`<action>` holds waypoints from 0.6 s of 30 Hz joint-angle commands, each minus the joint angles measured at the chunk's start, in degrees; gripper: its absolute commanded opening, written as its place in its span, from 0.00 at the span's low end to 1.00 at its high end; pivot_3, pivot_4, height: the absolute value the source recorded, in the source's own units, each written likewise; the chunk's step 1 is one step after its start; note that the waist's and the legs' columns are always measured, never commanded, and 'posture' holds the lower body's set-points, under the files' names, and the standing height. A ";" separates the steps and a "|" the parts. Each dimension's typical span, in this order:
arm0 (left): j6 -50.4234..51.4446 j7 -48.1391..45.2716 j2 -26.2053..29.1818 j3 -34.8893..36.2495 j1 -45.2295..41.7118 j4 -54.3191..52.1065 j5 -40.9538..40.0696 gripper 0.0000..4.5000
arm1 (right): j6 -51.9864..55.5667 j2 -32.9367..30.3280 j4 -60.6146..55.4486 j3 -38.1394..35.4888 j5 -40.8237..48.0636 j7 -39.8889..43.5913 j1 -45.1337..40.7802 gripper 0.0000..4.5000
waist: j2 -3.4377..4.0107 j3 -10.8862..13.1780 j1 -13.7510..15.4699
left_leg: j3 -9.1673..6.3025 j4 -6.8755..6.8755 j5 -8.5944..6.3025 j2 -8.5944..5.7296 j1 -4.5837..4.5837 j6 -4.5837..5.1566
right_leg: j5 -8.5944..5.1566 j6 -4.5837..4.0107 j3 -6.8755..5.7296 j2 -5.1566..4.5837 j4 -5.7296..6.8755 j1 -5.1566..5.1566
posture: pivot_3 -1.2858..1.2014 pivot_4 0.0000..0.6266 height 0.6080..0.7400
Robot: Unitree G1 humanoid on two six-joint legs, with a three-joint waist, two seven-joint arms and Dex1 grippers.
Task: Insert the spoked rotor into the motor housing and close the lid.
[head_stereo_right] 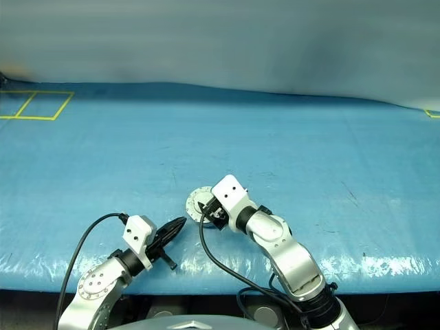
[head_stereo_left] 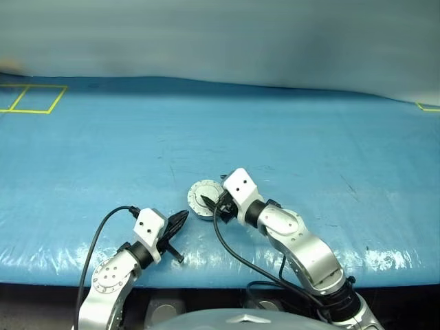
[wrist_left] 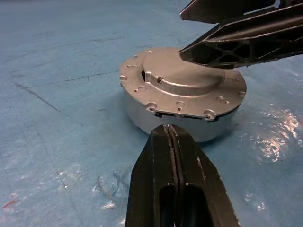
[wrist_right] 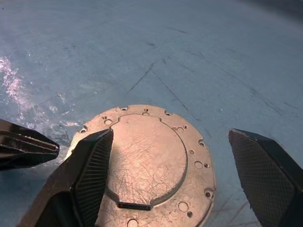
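Note:
The motor housing (head_stereo_left: pixel 199 193) is a round silver-grey puck on the blue table, near the front middle. Its lid (wrist_right: pixel 147 161) lies flat on top, plain grey face up with a raised round centre. The spoked rotor is hidden. My right gripper (wrist_right: pixel 170 137) hovers just over the lid, open, with its ribbed fingers (wrist_right: pixel 94 165) spread wide to either side and nothing between them. My left gripper (wrist_left: pixel 168 130) is shut and empty; it points at the housing's side wall (wrist_left: pixel 142 116) from a short distance, apart from it.
The blue table cover (head_stereo_left: pixel 309 144) stretches wide on all sides of the housing. Yellow tape squares (head_stereo_left: pixel 31 98) mark the far left and a yellow corner (head_stereo_left: pixel 427 106) the far right. The table's front edge (head_stereo_left: pixel 385 275) runs just behind my arms.

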 commanded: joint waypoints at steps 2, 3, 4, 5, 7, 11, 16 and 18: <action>-3.22 -1.37 0.92 -1.11 0.71 -0.02 -0.82 0.00 | 0.25 0.91 0.04 1.05 0.27 0.85 -1.59 0.86 | 0.00 0.00 -0.11 | 0.01 -0.02 0.00 0.00 -0.02 0.00 | 0.00 0.00 0.00 0.00 -0.01 -0.03 | 0.52 0.24 1.00; -4.07 -1.54 1.04 -1.11 0.60 1.10 -0.70 0.00 | 0.38 1.04 0.34 1.22 0.32 0.98 -1.70 0.86 | 0.01 0.00 -0.17 | 0.01 -0.03 0.00 0.00 -0.01 0.00 | 0.00 -0.01 0.00 0.00 -0.01 -0.03 | 0.52 0.24 1.00; -5.29 -1.98 1.27 -1.05 0.28 2.74 -0.55 0.00 | 0.46 1.30 0.69 1.32 0.46 1.11 -1.74 0.86 | 0.01 0.00 -0.23 | 0.01 -0.04 0.00 0.00 -0.01 0.00 | -0.01 -0.01 0.00 0.00 -0.02 -0.04 | 0.52 0.24 1.00; -6.46 -2.33 1.35 -0.92 -0.10 4.33 -0.52 0.00 | 0.44 1.58 1.05 1.33 0.57 1.19 -1.76 0.86 | 0.01 0.00 -0.25 | 0.02 -0.05 0.00 0.00 -0.01 0.00 | -0.01 -0.01 0.00 0.00 -0.02 -0.04 | 0.52 0.24 1.00; -9.63 -2.28 0.99 -0.14 -1.30 8.49 -0.33 0.00 | 0.57 2.23 1.93 1.41 0.83 1.29 -1.77 0.86 | 0.02 0.00 -0.42 | 0.02 -0.05 0.00 0.00 0.00 0.00 | -0.01 -0.02 0.00 0.00 -0.02 -0.06 | 0.52 0.24 1.00; -14.71 -2.88 0.68 0.73 -3.91 15.67 -0.56 0.00 | 0.32 2.95 3.65 1.78 0.58 1.05 -1.85 0.86 | 0.02 0.00 -0.61 | 0.03 -0.12 0.00 0.01 -0.01 0.00 | -0.01 -0.02 0.00 0.00 -0.03 -0.08 | 0.52 0.24 1.00; -17.55 -3.99 0.45 0.73 -6.47 20.53 -1.39 0.00 | -0.17 3.29 5.61 1.87 0.17 0.84 -1.66 0.86 | 0.07 -0.04 -0.87 | 0.03 -0.18 0.00 0.00 0.01 0.00 | -0.01 -0.02 0.00 0.00 -0.05 -0.07 | 0.52 0.24 1.00; -18.29 -4.10 0.51 0.60 -5.82 20.02 -1.50 0.00 | -0.36 3.26 6.27 1.83 -0.04 0.68 -1.36 0.86 | 0.09 -0.07 -0.96 | 0.03 -0.18 0.00 0.00 0.05 0.00 | -0.01 -0.02 0.00 0.00 -0.05 -0.03 | 0.52 0.24 1.00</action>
